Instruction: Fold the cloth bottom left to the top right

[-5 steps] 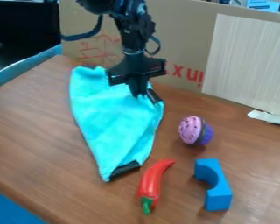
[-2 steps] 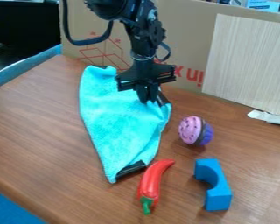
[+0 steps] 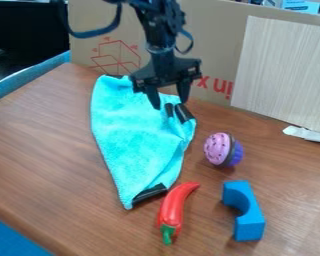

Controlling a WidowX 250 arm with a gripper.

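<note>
While the gripper was held above the cloth's top right part, its two fingers were spread apart. The cloth was partly folded, and its bottom tip was placed just beside a red pepper. To the right, a toy cupcake was tipped on its side, and a blue block was set near the pepper. All were held up by a brown table. Behind, cardboard and a pale board were stood up.
</note>
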